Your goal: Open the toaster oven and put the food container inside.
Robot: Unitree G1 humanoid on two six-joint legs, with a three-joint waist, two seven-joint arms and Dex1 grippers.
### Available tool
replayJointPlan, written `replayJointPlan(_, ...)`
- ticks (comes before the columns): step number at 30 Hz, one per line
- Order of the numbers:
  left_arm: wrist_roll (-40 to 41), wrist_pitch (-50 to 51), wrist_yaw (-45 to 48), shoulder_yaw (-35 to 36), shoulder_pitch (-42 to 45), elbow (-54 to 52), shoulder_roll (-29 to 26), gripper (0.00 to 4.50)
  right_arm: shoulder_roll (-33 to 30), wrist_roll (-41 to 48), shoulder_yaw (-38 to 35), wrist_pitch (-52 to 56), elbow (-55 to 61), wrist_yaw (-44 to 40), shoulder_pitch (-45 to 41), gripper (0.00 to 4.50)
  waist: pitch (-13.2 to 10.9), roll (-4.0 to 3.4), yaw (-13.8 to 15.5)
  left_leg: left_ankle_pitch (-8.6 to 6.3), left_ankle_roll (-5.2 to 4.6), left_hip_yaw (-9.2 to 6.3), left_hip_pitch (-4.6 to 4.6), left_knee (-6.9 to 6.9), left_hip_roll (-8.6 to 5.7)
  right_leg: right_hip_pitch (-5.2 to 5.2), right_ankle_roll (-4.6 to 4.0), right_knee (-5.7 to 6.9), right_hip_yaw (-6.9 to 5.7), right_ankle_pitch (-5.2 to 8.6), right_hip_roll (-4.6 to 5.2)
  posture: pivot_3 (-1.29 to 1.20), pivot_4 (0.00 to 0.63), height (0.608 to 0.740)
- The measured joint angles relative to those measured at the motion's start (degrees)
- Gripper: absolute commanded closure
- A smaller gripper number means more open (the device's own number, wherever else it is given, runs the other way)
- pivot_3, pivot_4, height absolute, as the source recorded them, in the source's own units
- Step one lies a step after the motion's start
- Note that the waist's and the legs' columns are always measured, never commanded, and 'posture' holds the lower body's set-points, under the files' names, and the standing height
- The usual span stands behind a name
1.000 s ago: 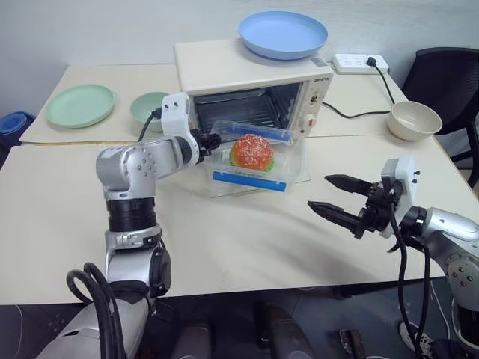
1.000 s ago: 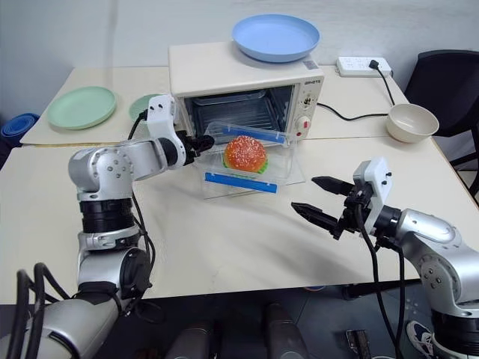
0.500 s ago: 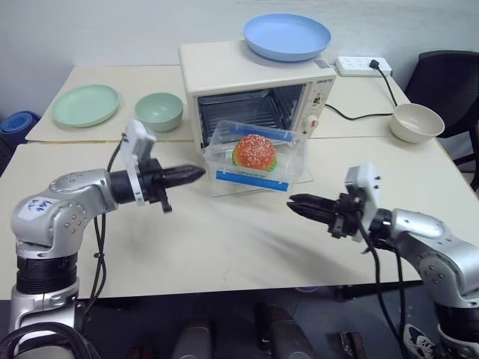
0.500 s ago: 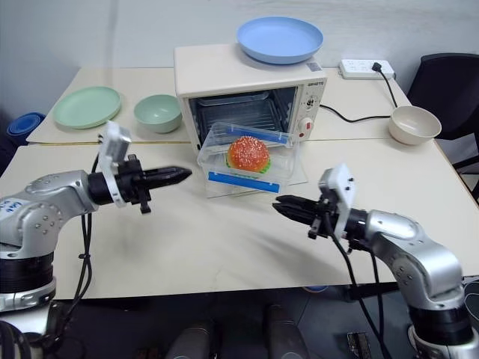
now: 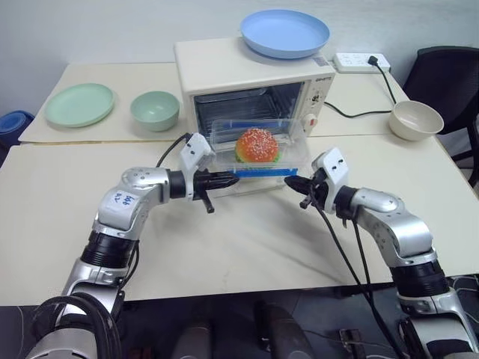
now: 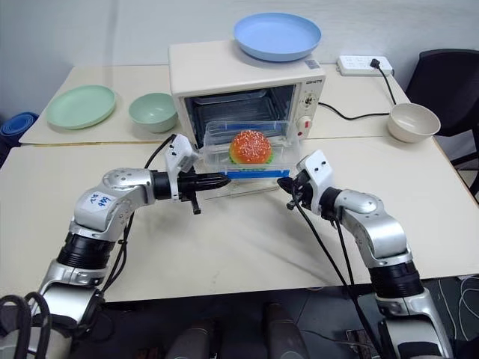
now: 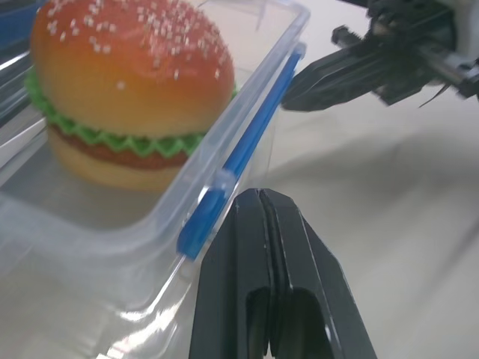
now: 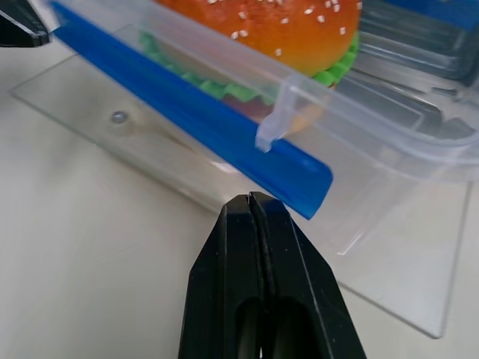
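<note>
A round blue plate [image 5: 284, 33] was the landmark. Left of it sat a green bowl [image 5: 155, 109] and flat green plate [image 5: 79, 104]; right, a white power strip [image 5: 362, 62] and beige bowl [image 5: 415, 120].

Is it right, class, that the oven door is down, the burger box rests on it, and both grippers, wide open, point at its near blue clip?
Not quite. The left gripper and right gripper are both shut, as each wrist view shows. The rest holds for the food container.
</note>
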State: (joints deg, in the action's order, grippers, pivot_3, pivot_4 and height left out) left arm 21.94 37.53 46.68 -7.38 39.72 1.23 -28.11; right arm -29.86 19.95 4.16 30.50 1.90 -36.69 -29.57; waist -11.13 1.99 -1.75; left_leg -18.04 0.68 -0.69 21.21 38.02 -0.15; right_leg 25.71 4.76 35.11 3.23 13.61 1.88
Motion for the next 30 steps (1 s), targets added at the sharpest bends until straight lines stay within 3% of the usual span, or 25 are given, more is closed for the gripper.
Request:
replayJointPlan(11,-4.74,-2.31,-8.87,1.52,2.61,6.99,5.03,4.5,9.75,-8.06,0.73,-8.74,-17.3,4.36,-12.52,4.47,0.0,0.0,0.05,0.07,0.01,0.06,-0.07,0.07,-0.06,0.03,0.04,0.01,-0.07,-0.13,-0.04,0.0,0.15,0.74)
replayJointPlan(21,-9.06,-12.82,-18.05,7.55,12.56,26.46,8.23,4.5,15.67,-11.14,-0.1,-18.47,-34.94,7.41,-22.27,4.47,0.0,-0.01,0.03,0.06,0.01,0.12,0.06,0.04,-0.13,0.18,0.06,0.24,-0.34,-0.14,0.2,0.0,0.15,0.74)
replayJointPlan(26,-6.62,-11.65,-11.95,8.07,10.57,22.08,6.83,4.5,16.59,-11.77,-0.77,-22.03,-38.61,7.77,-24.02,4.47,0.0,-0.01,-0.11,0.1,0.08,0.33,0.42,0.03,-0.13,0.74,0.06,0.43,-0.16,-0.14,0.22,0.0,0.15,0.74)
replayJointPlan(30,0.6,-4.82,-4.19,10.6,3.49,8.26,0.14,4.5,16.47,-11.46,-1.3,-21.33,-35.21,6.9,-22.54,4.47,0.0,-0.02,-1.27,0.13,0.13,0.41,0.47,-0.04,-0.05,0.9,0.04,0.52,0.04,-0.13,0.15,0.0,0.15,0.74)
